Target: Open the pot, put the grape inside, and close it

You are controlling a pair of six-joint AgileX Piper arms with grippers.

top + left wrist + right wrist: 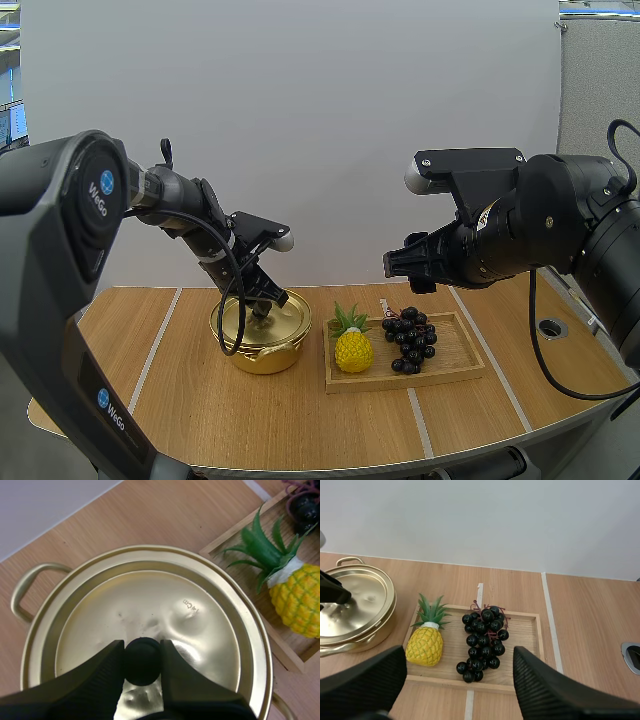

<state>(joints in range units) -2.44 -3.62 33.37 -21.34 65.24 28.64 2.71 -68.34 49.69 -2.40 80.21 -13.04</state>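
Note:
A gold pot (262, 335) stands on the table with its gold lid (150, 630) on top. My left gripper (142, 661) is shut on the lid's black knob (141, 655), one finger on each side of it. Dark grapes (409, 338) lie in a wooden tray (455, 362) to the right of the pot, also seen as the bunch of grapes (482, 641) from above. My right gripper (457, 687) hangs open high over the tray, its fingers wide apart with nothing between them.
A yellow toy pineapple (352, 343) with green leaves lies in the tray's left end, close to the pot. A round hole (552, 327) sits in the tabletop at the far right. Bare wood lies in front of the pot and tray.

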